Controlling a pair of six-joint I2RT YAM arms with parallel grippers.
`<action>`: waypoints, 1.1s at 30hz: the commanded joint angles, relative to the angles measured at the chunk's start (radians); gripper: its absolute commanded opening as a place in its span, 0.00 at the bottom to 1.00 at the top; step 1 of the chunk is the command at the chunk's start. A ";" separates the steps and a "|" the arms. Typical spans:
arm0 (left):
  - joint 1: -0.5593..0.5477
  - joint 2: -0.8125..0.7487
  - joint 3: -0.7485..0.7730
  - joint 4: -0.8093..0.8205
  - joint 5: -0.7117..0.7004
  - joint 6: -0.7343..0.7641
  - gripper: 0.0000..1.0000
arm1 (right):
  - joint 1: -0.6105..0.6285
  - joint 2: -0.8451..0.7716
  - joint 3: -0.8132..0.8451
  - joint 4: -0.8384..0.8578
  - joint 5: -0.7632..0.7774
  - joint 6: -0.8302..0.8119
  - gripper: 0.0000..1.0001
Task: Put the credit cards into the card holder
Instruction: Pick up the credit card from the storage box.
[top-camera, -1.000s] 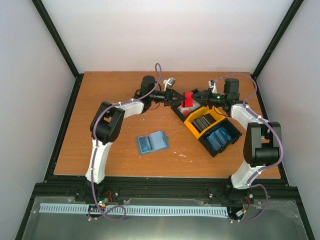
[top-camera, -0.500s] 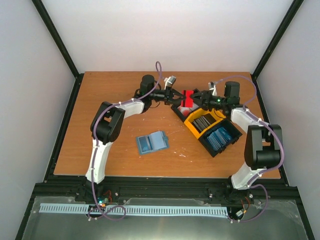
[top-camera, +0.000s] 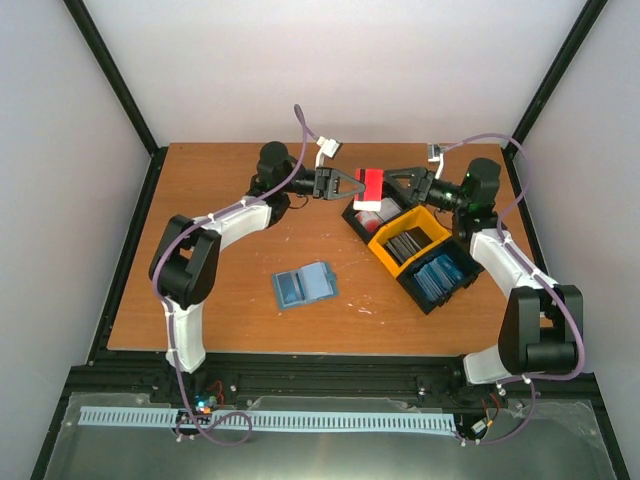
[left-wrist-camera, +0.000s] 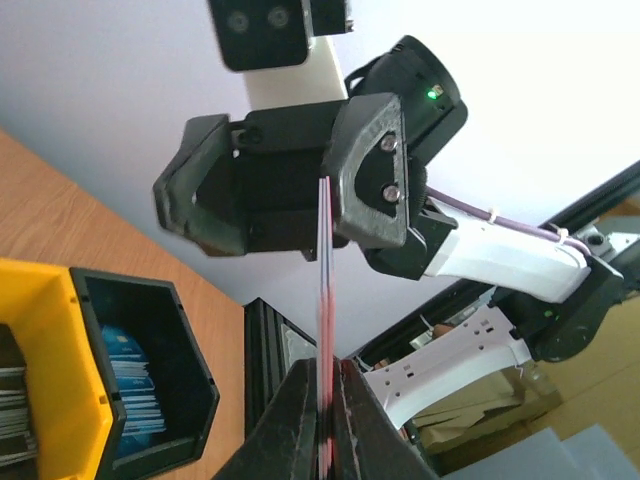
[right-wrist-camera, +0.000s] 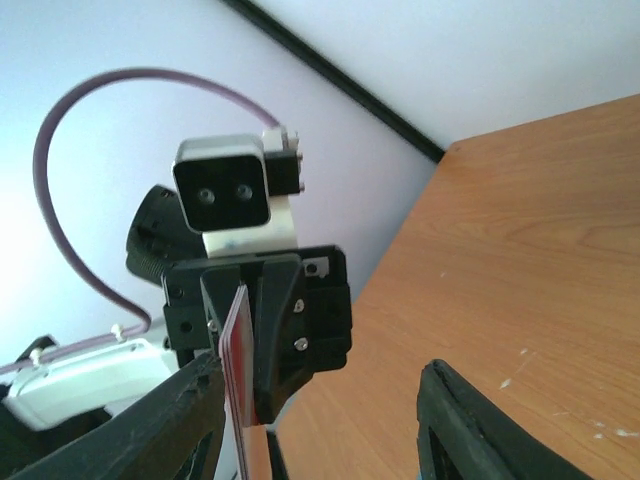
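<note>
A small stack of red credit cards (top-camera: 371, 185) hangs in the air above the far end of the tray, with my left gripper (top-camera: 357, 186) shut on its left edge. Edge-on in the left wrist view, the cards (left-wrist-camera: 326, 300) rise from between my closed fingers (left-wrist-camera: 305, 420). My right gripper (top-camera: 393, 186) faces them from the right, open, its jaws wide either side of the cards' free end and apart from them; in its own view the cards (right-wrist-camera: 237, 350) stand beside its left finger (right-wrist-camera: 185, 425). The blue-grey card holder (top-camera: 303, 285) lies open on the table, nearer the front.
A three-compartment tray (top-camera: 385, 262) sits right of centre: a far black bin, a yellow bin (top-camera: 408, 243) with grey cards, a near black bin with blue cards (top-camera: 440, 275). The blue cards (left-wrist-camera: 130, 385) also show in the left wrist view. Black frame rails border the table.
The right gripper has opened off the red cards and moved up. The left gripper has shut on them and lifted them up from the tray.
</note>
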 joint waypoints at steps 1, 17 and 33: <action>-0.009 -0.042 -0.028 0.107 0.032 0.073 0.01 | 0.064 -0.019 0.009 0.086 -0.081 -0.033 0.52; 0.056 -0.135 -0.049 0.009 -0.132 -0.342 0.01 | 0.085 -0.144 -0.207 0.439 0.041 0.184 0.50; 0.071 -0.141 -0.147 0.398 -0.196 -0.958 0.01 | 0.160 -0.015 -0.223 0.648 0.105 0.362 0.49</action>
